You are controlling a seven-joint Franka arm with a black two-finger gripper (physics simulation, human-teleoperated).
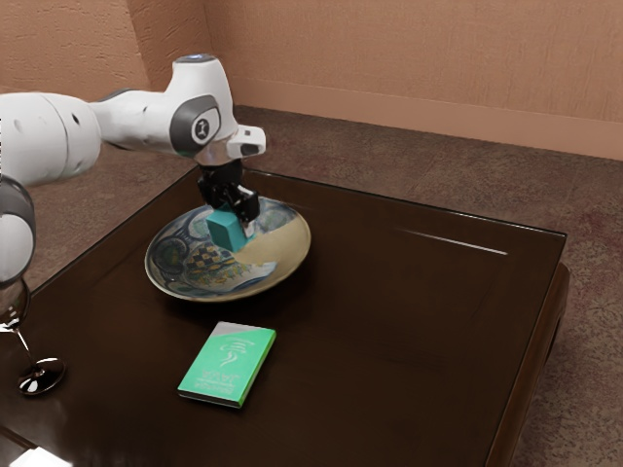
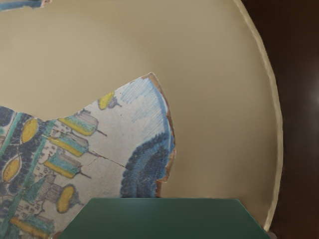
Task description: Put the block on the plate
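Observation:
My gripper (image 1: 237,216) is over the patterned plate (image 1: 187,282) in the exterior view, shut on the teal block (image 1: 226,232). The block is slightly tilted and within the plate's outline; whether its underside touches the plate I cannot tell. In the wrist view the block (image 2: 162,219) appears as a dark green shape at the lower edge, with a bit of fingertip at each side. Behind it lies the plate (image 2: 224,99), with its painted fragment and pale curved rim; the block hides part of it.
A green book (image 1: 230,365) lies on the dark table (image 1: 409,341), near the plate. A wine glass (image 1: 41,376) stands at the exterior view's lower left. The table's far edge runs behind the plate.

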